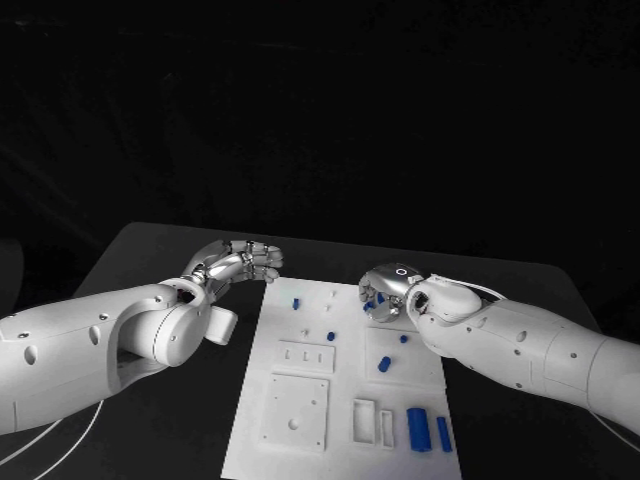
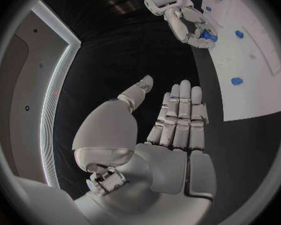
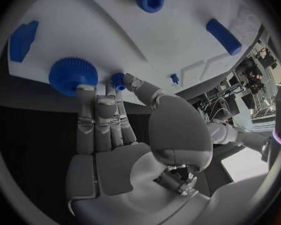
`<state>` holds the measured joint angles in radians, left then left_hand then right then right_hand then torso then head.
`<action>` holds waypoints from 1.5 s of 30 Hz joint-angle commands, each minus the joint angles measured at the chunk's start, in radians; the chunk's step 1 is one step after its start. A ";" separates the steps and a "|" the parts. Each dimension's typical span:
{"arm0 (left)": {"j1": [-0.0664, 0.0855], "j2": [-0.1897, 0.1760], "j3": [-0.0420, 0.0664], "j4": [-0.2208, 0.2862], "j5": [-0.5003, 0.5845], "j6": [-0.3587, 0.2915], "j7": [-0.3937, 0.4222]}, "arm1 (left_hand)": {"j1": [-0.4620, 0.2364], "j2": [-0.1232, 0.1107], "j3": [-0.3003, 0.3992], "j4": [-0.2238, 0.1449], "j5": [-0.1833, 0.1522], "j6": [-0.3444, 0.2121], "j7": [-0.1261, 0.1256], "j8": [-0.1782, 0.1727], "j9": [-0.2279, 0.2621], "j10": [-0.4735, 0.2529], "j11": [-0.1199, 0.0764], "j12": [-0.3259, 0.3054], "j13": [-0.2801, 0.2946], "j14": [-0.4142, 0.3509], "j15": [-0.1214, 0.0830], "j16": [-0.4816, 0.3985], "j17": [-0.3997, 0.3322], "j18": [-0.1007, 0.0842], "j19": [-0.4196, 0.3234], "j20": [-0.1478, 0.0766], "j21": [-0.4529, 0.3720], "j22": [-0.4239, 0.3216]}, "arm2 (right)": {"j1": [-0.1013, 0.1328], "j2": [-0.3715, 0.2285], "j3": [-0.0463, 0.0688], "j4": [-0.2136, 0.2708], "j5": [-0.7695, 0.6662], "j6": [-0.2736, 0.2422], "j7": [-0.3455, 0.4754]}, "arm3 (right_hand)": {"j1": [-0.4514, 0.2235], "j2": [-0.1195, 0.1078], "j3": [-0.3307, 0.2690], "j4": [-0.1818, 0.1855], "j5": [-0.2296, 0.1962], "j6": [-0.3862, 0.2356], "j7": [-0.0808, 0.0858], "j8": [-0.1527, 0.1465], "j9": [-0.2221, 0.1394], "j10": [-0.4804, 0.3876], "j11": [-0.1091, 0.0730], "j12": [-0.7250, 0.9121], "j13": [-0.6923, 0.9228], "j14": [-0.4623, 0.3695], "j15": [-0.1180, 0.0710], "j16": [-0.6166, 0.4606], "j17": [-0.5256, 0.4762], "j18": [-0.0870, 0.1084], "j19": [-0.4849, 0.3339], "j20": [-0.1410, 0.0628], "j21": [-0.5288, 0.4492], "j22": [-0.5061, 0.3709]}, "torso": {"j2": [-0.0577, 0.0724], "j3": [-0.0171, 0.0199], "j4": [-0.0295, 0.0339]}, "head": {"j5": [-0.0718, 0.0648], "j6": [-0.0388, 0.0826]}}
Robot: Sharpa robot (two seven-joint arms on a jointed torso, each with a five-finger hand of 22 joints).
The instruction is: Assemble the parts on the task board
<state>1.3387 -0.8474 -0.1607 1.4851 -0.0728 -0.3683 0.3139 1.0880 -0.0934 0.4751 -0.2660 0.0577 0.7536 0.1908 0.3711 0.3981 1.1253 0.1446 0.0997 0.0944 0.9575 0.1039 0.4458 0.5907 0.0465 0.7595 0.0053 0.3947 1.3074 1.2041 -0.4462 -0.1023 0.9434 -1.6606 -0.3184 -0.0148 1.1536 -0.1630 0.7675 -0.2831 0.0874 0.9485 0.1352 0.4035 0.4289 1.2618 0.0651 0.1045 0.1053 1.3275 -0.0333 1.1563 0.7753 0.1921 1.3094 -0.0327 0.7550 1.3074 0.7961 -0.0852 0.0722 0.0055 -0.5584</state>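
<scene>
My right hand fingertips touch the blue gear at the task board's far edge, not gripping yet. Looks light, rigid plastic; pinch its toothed rim. Left hand flat, fingers together, empty.

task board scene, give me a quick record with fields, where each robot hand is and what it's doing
task board: white plate in the middle of the black table, small blue parts on it
left robot hand: over the table beside the board's far left corner, fingers straight and together, holding nothing
right robot hand: at the board's far right area, fingertips on a round blue gear and a small blue peg
grip on gear: cannot tell whether it is held or only touched
</scene>
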 commanded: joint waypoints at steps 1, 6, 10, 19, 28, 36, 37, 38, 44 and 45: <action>0.001 0.001 0.001 0.001 0.003 0.009 0.009 | -0.010 0.003 0.003 0.006 -0.005 0.003 0.005 -0.005 0.001 -0.005 0.002 -0.004 -0.001 0.006 -0.001 -0.005 0.002 0.007 -0.002 -0.003 0.005 0.021 | -0.009 -0.003 -0.005 0.001 -0.054 0.028 -0.025 | 0.015 0.006 0.008 -0.002 -0.006 0.013 -0.004 0.005 0.005 0.020 0.002 0.008 0.017 -0.005 -0.012 0.007 -0.003 0.070 0.006 -0.013 0.005 0.021 | 0.003 -0.0017 -0.0007 | 0.000 0.002; 0.001 0.000 0.001 0.001 0.003 0.009 0.009 | -0.010 0.003 0.003 0.006 -0.006 0.003 0.005 -0.005 0.001 -0.005 0.002 -0.004 -0.001 0.007 -0.001 -0.005 0.002 0.007 -0.002 -0.003 0.005 0.021 | -0.010 -0.003 -0.005 0.006 -0.067 -0.013 -0.038 | 0.037 0.011 0.031 -0.005 -0.028 0.039 -0.015 0.015 0.020 0.048 -0.009 0.018 0.036 -0.006 -0.023 0.015 -0.011 0.070 0.005 -0.015 0.013 0.021 | 0.006 -0.0023 -0.0032 | 0.001 0.005; 0.001 0.001 0.001 0.001 0.003 0.009 0.009 | -0.010 0.002 0.003 0.006 -0.006 0.002 0.005 -0.005 0.001 -0.005 0.002 -0.005 -0.001 0.007 -0.001 -0.005 0.002 0.007 -0.002 -0.003 0.006 0.021 | -0.010 -0.003 -0.005 0.013 -0.075 -0.052 -0.050 | 0.041 0.007 0.039 -0.002 -0.033 0.048 -0.019 0.016 0.029 0.058 -0.014 0.019 0.048 -0.007 -0.028 0.019 -0.017 0.070 0.010 -0.015 0.028 0.024 | 0.007 -0.0030 -0.0029 | 0.001 0.010; 0.001 0.000 0.001 0.001 0.003 0.008 0.010 | -0.010 0.002 0.004 0.006 -0.006 0.002 0.005 -0.006 0.001 -0.005 0.002 -0.005 -0.001 0.007 -0.001 -0.006 0.003 0.007 -0.002 -0.003 0.006 0.021 | -0.008 -0.008 -0.005 0.052 -0.113 -0.117 -0.115 | 0.042 -0.002 0.051 0.000 -0.035 0.064 -0.026 0.018 0.042 0.074 -0.021 0.021 0.065 -0.009 -0.035 0.024 -0.024 0.070 0.009 -0.016 0.041 0.023 | 0.009 -0.0038 -0.0040 | 0.006 0.023; 0.003 0.006 0.001 -0.004 0.003 0.010 0.000 | -0.011 0.000 0.004 0.006 -0.006 0.000 0.006 -0.007 0.001 -0.007 0.003 -0.008 -0.002 0.007 -0.001 -0.007 0.004 0.007 -0.002 -0.003 0.007 0.021 | 0.003 0.003 -0.004 0.086 -0.155 -0.149 -0.172 | 0.046 -0.016 0.065 0.005 -0.037 0.070 -0.028 0.016 0.048 0.078 -0.023 0.018 0.073 -0.010 -0.037 0.030 -0.028 0.070 0.011 -0.019 0.049 0.021 | 0.011 -0.0074 -0.0038 | 0.001 0.026; 0.005 0.010 0.001 -0.008 0.003 0.008 0.005 | -0.011 0.000 0.004 0.006 -0.006 0.000 0.006 -0.008 0.001 -0.007 0.003 -0.008 -0.002 0.007 -0.001 -0.008 0.005 0.007 -0.002 -0.003 0.007 0.021 | 0.005 0.037 -0.004 0.081 -0.169 -0.183 -0.190 | 0.047 -0.023 0.074 0.009 -0.038 0.073 -0.029 0.014 0.051 0.079 -0.023 0.015 0.077 -0.010 -0.037 0.033 -0.029 0.070 0.012 -0.020 0.053 0.021 | 0.013 -0.0053 -0.0044 | 0.001 0.026; 0.006 0.012 0.001 -0.009 0.003 0.008 0.006 | -0.011 0.000 0.005 0.006 -0.006 0.000 0.006 -0.008 0.001 -0.007 0.003 -0.008 -0.002 0.007 -0.001 -0.008 0.005 0.007 -0.002 -0.003 0.007 0.021 | 0.006 0.042 -0.004 0.079 -0.169 -0.184 -0.190 | 0.047 -0.024 0.075 0.010 -0.038 0.073 -0.029 0.014 0.052 0.079 -0.023 0.015 0.078 -0.010 -0.037 0.033 -0.030 0.070 0.012 -0.020 0.053 0.021 | 0.013 -0.0055 -0.0044 | 0.001 0.027; 0.006 0.014 0.001 -0.009 0.003 0.008 0.007 | -0.011 0.000 0.005 0.006 -0.006 0.000 0.006 -0.008 0.001 -0.006 0.003 -0.008 -0.002 0.007 -0.001 -0.008 0.005 0.007 -0.002 -0.003 0.007 0.021 | 0.007 0.047 -0.004 0.077 -0.170 -0.188 -0.192 | 0.047 -0.024 0.075 0.010 -0.038 0.073 -0.029 0.014 0.052 0.079 -0.023 0.015 0.078 -0.011 -0.037 0.034 -0.030 0.070 0.012 -0.020 0.053 0.021 | 0.013 -0.0060 -0.0039 | 0.001 0.027; 0.006 0.020 0.001 -0.012 0.003 0.009 0.007 | -0.011 0.001 0.005 0.006 -0.006 0.000 0.006 -0.008 0.002 -0.006 0.002 -0.009 -0.002 0.007 -0.001 -0.008 0.006 0.007 -0.002 -0.003 0.008 0.021 | 0.009 0.072 -0.004 0.067 -0.174 -0.199 -0.197 | 0.047 -0.026 0.079 0.012 -0.038 0.074 -0.030 0.013 0.053 0.080 -0.023 0.014 0.080 -0.011 -0.037 0.035 -0.031 0.070 0.012 -0.020 0.054 0.020 | 0.014 -0.0068 -0.0023 | 0.003 0.029; 0.006 0.021 0.001 -0.012 0.003 0.009 0.007 | -0.011 0.001 0.005 0.006 -0.006 0.001 0.006 -0.008 0.002 -0.006 0.002 -0.009 -0.002 0.008 -0.001 -0.008 0.006 0.007 -0.002 -0.003 0.008 0.021 | 0.010 0.076 -0.004 0.066 -0.175 -0.200 -0.198 | 0.047 -0.027 0.079 0.013 -0.038 0.074 -0.030 0.013 0.053 0.080 -0.023 0.014 0.080 -0.011 -0.037 0.035 -0.031 0.070 0.012 -0.020 0.055 0.020 | 0.014 -0.0067 -0.0025 | 0.004 0.029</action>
<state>1.3432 -0.8296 -0.1606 1.4724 -0.0724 -0.3683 0.3106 1.0881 -0.0934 0.4772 -0.2640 0.0578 0.7537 0.1908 0.3670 0.3987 1.1254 0.1446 0.0959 0.0934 0.9575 0.1039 0.4420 0.5947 0.0460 0.7595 0.0053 0.3986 1.3077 1.2134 -0.3733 -0.1063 1.0098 -1.8114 -0.4956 -0.1959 1.2036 -0.1793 0.8401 -0.2712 0.0500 1.0176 0.1055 0.4178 0.4807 1.2853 0.0514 0.1163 0.1049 1.3302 -0.0472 1.1848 0.7462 0.1672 1.3132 -0.0433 0.8050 1.3078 0.8097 -0.0916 0.0689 0.0072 -0.5299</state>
